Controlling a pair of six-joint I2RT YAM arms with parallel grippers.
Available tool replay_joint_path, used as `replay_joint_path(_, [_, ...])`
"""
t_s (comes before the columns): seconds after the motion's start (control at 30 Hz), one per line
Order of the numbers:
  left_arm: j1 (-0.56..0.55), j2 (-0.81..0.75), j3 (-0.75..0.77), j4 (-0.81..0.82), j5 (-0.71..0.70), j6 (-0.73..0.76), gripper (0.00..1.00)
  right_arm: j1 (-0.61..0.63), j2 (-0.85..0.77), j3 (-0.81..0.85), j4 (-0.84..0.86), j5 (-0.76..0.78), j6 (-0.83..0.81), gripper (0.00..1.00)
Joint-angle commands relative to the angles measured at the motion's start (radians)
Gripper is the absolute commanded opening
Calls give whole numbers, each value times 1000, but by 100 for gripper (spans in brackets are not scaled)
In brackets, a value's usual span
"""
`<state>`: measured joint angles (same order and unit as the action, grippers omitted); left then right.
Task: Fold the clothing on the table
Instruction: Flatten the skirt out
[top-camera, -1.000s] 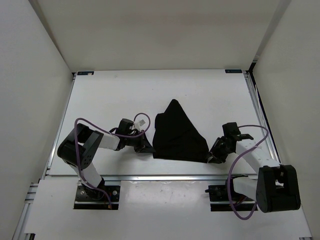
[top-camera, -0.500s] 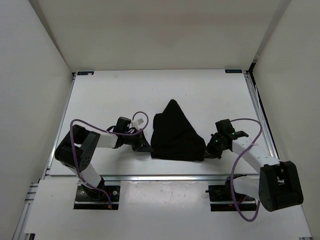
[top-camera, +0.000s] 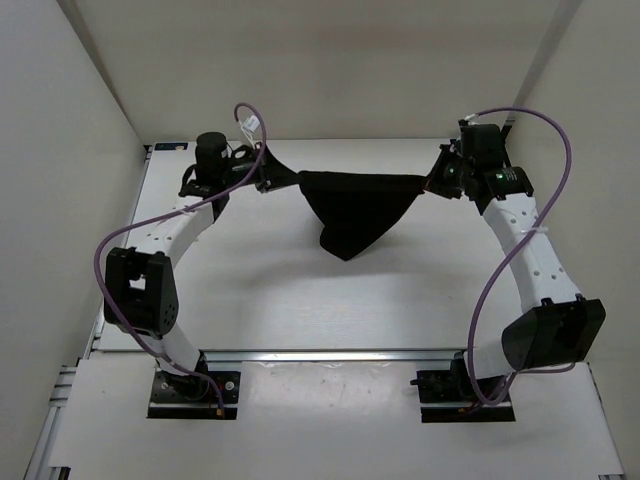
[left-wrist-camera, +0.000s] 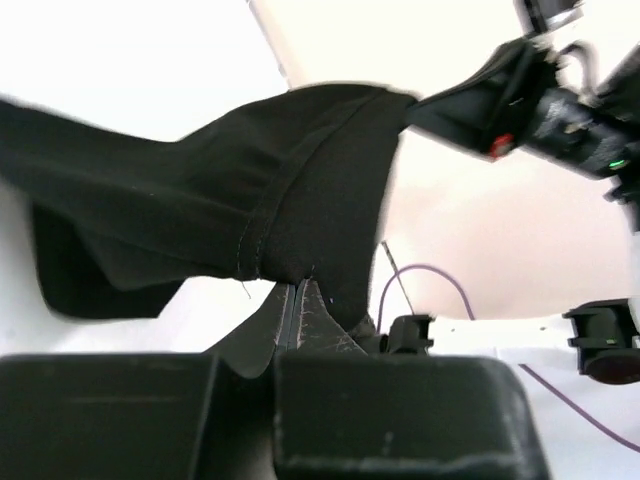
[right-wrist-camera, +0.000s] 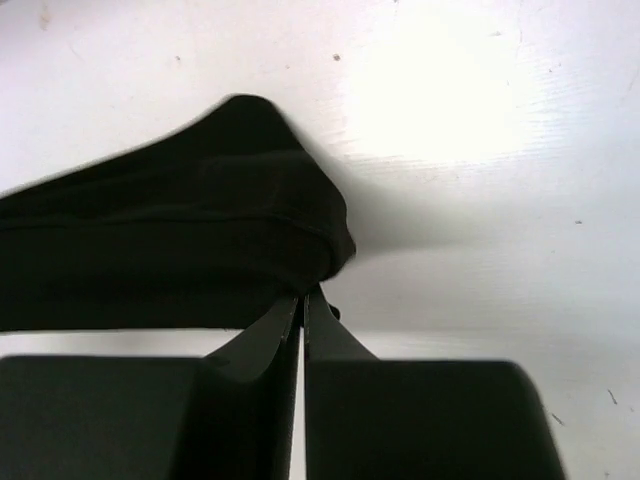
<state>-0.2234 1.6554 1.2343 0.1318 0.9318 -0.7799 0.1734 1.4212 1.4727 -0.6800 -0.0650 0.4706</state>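
Your left gripper and right gripper are now working over the far side, having swung up from the near edge a second ago, and the right one is newly clamped. Each is pinching, jaws fully closed, a top corner of the clothing. It is hanging stretched between them, its lower point drooping toward the middle of the table.

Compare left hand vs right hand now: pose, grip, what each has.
The left hand pinches the left end of the clothing; the right hand pinches its right end.
The left hand points rightward across the table; the right hand points leftward, facing it.
Left wrist view shows a stitched seam at the left hand; right wrist view shows a rounded corner at the right hand.
Shared: both shut on the clothing, stretched between them.
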Motion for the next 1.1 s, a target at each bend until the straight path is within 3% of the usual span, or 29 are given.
replay_joint_path(0.0, [27,-34,62,-16,55,-15,0,26,-4,31,-32,99,-75,0])
replay_joint_path(0.03, [30,-52,67,-90,61,43,0,44,-22,8,-36,105,-88,0])
replay_joint_path(0.1, [27,-118,27,-62,119,58,0,98,-47,-14,-61,145,-101,0])
replay_joint_path(0.17, [29,-179,-45,163,214,-185,0,199,-126,-52,-64,215,-118,0])
replay_joint_path(0.2, [29,-202,-109,438,235,-288,0,231,-149,-66,-62,273,-121,0])
replay_joint_path(0.27, [61,-218,-211,1140,213,-824,0,322,-252,-83,-43,327,-122,0])
replay_joint_path(0.3, [76,-233,-235,1205,199,-881,0,342,-281,-84,-30,359,-122,0])
replay_joint_path(0.33, [96,-249,-214,1137,220,-863,0,374,-336,-98,-15,393,-121,0])
replay_joint_path(0.37, [104,-287,-196,941,267,-729,0,403,-388,-107,-6,402,-121,0])
replay_joint_path(0.4, [105,-327,-170,880,300,-678,0,431,-442,-121,16,425,-122,0])
replay_joint_path(0.5, [111,-402,-236,1080,274,-826,0,454,-534,-160,65,444,-141,0])
replay_joint_path(0.57, [131,-449,-262,900,288,-727,0,424,-538,-161,65,423,-165,0])
replay_joint_path(0.63, [173,-462,-297,727,268,-574,0,280,-490,-158,53,336,-177,1])
replay_joint_path(0.67, [183,-462,-323,583,245,-531,0,223,-472,-158,43,212,-181,0])
replay_joint_path(0.7, [194,-456,-346,449,207,-422,0,90,-419,-172,39,136,-175,0])
replay_joint_path(0.73, [203,-448,-352,357,175,-357,0,11,-404,-186,57,-34,-171,0])
replay_joint_path(0.77, [199,-436,-355,154,98,-216,0,-93,-363,-231,101,-153,-161,0])
replay_joint_path(0.8, [187,-428,-351,35,16,-106,0,-98,-328,-251,124,-151,-147,0])
replay_joint_path(0.87, [144,-366,-352,-73,-121,-9,0,-71,-265,-288,196,-75,-188,0])
replay_joint_path(0.93, [87,-279,-335,-69,-198,2,0,-95,-150,-258,220,-97,-187,0])
replay_joint_path(1.07, [35,2,-92,-38,-206,-19,0,-115,22,-48,223,-75,-188,0])
